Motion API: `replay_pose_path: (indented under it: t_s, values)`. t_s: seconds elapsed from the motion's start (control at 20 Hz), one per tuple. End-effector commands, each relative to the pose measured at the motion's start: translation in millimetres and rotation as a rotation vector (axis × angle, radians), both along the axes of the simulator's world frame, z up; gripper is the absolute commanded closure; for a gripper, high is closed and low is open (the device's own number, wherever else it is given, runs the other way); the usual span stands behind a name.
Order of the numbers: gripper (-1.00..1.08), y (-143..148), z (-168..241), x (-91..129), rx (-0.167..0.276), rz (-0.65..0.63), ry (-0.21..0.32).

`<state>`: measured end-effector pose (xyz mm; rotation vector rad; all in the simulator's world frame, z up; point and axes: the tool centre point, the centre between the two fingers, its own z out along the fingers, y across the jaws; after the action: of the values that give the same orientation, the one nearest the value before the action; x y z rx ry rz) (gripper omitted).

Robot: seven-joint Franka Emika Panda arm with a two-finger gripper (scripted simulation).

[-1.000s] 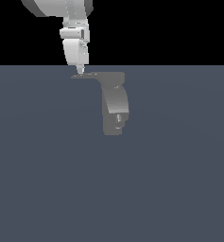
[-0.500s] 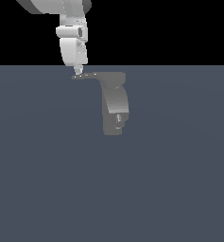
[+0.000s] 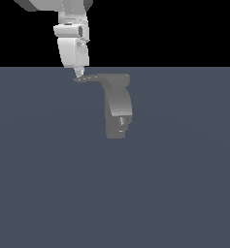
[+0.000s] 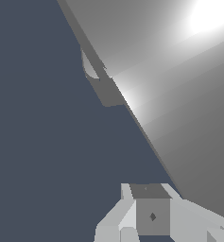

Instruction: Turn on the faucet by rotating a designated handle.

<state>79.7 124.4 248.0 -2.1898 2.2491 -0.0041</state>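
Claw (image 3: 78, 73) shifted, touching handle (image 3: 90, 78) tip

The fingers (image 3: 78, 73) have shifted slightly toward the exterior view's left along the handle (image 3: 90, 78).

Matt grey faucet (image 3: 119, 109), smooth, shaded like dull cast metal. Same flat matt grey on handle (image 3: 90, 78), with 2 bright glare patches up close in wrist view. Smooth white plastic-looking gripper (image 3: 78, 72). Matt, even slate-blue floor (image 3: 48, 184).

I see the matte grey curved faucet (image 3: 118, 109) mid-frame, upper half; its thin flat grey lever handle (image 3: 90, 78) juts toward the left.
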Motion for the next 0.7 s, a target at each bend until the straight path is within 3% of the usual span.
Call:
replay_pose_path:
  t_s: [0.0, 0.5, 0.65]
  values:
    - [1.08, 3, 0, -9, 0.0, 0.004, 0.004]
    - [1.08, 5, 0, -36, 0.0, 0.003, 0.004]
    - [1.08, 2, 0, -34, -0.001, 0.002, 0.001]
